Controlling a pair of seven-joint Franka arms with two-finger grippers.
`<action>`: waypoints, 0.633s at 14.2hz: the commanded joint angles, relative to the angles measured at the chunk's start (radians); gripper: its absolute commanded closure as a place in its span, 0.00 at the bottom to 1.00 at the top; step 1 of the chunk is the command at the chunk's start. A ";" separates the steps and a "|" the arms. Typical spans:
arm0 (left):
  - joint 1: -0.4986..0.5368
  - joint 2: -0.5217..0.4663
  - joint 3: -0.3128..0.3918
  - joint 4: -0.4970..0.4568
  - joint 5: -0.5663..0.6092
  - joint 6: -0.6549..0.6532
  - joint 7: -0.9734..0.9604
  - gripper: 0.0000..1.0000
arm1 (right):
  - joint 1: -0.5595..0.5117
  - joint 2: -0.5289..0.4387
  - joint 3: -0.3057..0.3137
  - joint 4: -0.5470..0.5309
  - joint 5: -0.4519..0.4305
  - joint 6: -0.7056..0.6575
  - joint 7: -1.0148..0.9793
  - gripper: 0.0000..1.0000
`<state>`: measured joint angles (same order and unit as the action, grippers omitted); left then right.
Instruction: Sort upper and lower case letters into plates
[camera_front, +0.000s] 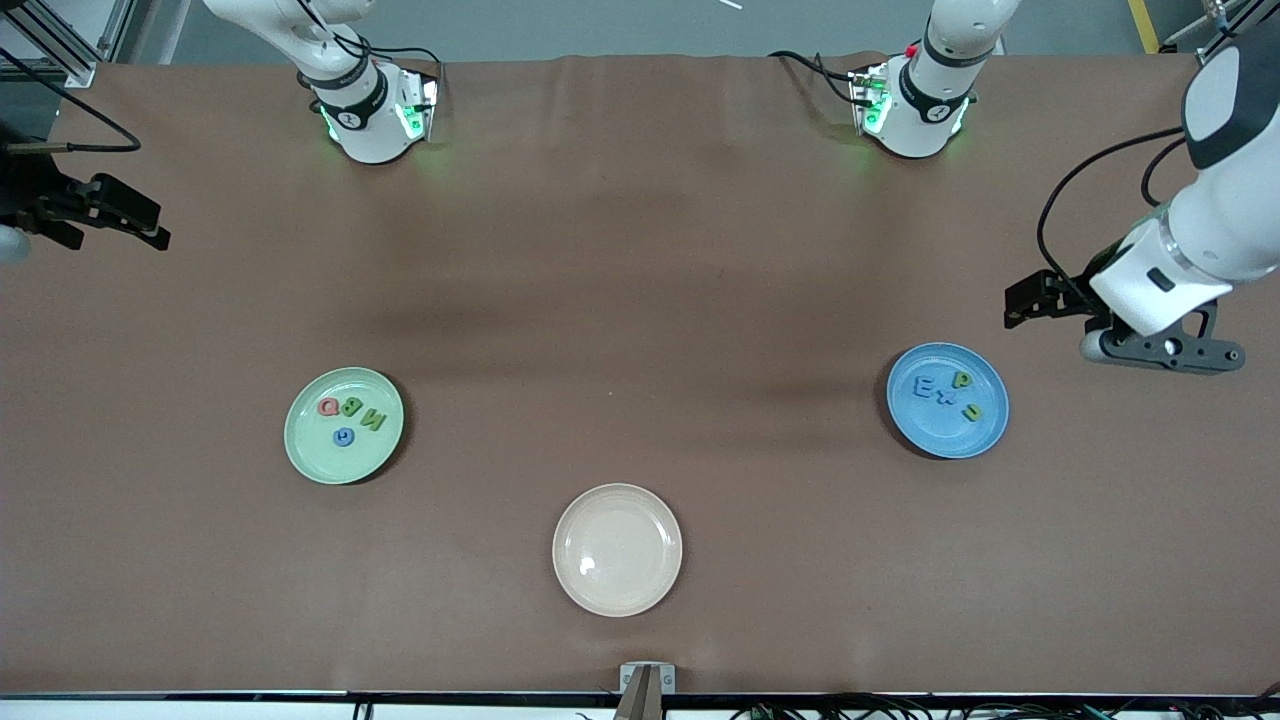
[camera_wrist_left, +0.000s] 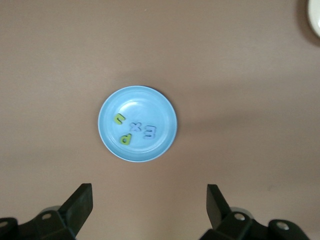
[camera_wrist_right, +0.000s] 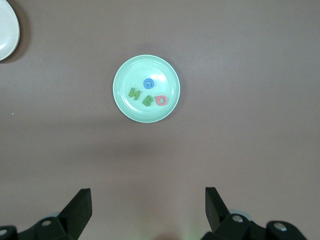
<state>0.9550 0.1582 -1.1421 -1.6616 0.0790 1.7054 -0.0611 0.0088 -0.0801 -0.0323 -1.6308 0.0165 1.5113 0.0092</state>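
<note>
While both claws hang released at table ends, plates (camera_front: 344, 470) sit apart.

You are looking at a robotics lab. Two white robot arm bases (camera_front: 365, 110) with green status lights are bolted along the top of the frame onto a wide counter covered in plain brown sheeting (camera_front: 640, 280). Black cables (camera_front: 1075, 200) trail at the right edge, aluminium framing (camera_front: 60, 40) fills the upper left corner, and grey floor shows above the counter.
</note>
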 joint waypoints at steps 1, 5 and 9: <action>0.077 -0.126 0.016 -0.018 -0.105 -0.032 0.191 0.00 | 0.005 -0.026 -0.003 -0.024 -0.012 0.004 -0.008 0.00; 0.146 -0.178 0.016 -0.020 -0.154 -0.070 0.221 0.00 | 0.005 -0.026 -0.003 -0.026 -0.012 0.003 -0.008 0.00; 0.174 -0.177 0.016 -0.030 -0.134 -0.067 0.043 0.00 | 0.005 -0.026 -0.003 -0.026 -0.012 0.001 -0.008 0.00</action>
<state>1.1099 0.0198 -1.1303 -1.6767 -0.0463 1.6416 0.0656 0.0089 -0.0801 -0.0323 -1.6316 0.0165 1.5103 0.0092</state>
